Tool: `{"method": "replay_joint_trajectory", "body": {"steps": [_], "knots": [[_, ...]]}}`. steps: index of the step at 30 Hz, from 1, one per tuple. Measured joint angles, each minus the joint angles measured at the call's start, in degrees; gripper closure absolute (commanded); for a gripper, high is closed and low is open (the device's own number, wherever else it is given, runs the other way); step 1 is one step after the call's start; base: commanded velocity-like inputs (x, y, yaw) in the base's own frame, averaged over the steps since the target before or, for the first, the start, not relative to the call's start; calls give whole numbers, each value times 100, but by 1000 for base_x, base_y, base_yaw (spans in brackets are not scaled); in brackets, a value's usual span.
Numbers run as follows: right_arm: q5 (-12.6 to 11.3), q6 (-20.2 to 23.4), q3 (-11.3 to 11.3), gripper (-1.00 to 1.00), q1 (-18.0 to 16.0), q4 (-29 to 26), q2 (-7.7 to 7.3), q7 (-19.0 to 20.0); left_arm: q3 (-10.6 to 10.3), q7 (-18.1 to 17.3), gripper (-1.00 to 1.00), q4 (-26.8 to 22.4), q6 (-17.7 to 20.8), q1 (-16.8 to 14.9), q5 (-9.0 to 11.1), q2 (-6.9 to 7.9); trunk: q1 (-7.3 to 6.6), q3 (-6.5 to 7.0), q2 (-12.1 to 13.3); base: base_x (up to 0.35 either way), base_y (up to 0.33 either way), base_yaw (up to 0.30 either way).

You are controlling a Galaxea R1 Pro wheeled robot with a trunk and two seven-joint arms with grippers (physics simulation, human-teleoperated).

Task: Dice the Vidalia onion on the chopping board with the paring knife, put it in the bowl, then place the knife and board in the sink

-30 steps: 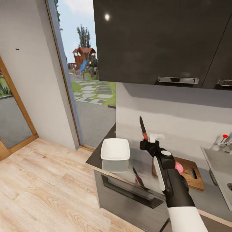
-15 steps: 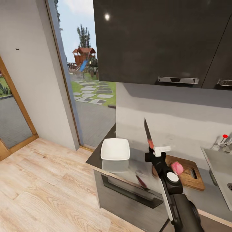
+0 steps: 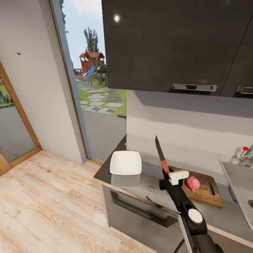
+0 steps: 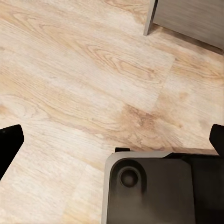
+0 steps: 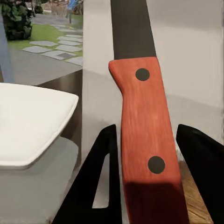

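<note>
Head camera overlooks the countertop (image 3: 154, 186); right wrist sits close, sharing the bowl (image 3: 125, 162) (image 5: 32, 121) (left faces floor).

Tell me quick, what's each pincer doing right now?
Left pincer: open, holding nothing, over the wooden floor.
Right pincer: closed on the paring knife, blade pointing up.

You see dark glossy wall cabinets (image 3: 175, 42) with chrome handles (image 3: 194, 86); pale wood plank floor (image 3: 45, 203); a tall glass door (image 3: 95, 88) onto a garden.
</note>
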Motion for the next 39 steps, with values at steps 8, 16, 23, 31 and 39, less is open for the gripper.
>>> {"method": "replay_joint_trajectory", "body": {"steps": [8, 16, 23, 31, 39], "knots": [[151, -82, -771, 100, 25, -63, -55, 29, 0, 0, -100, 0, 0, 0, -5, -54, 0, 0, 0, -6, -6, 0], [1224, -193, -983, 100, 26, -162, -40, -72, -3, 3, -100, 21, -1, -1, -3, -96, 2, 0, 1, -151, -184, 0], [2086, -212, -991, 100, 27, -163, 3, -657, -3, 5, -100, 22, -1, -1, -2, -98, 2, 0, 1, -204, -250, 0], [2680, -171, -980, 100, 32, -153, 32, -748, -2, 5, -100, 34, -1, -1, -3, -98, 2, 0, 0, -216, -238, 0], [3228, -148, -969, 100, 34, -77, 108, -761, -1, 6, -100, 64, -1, -8, -4, -99, -1, 0, 0, 14, -120, 0]]}}
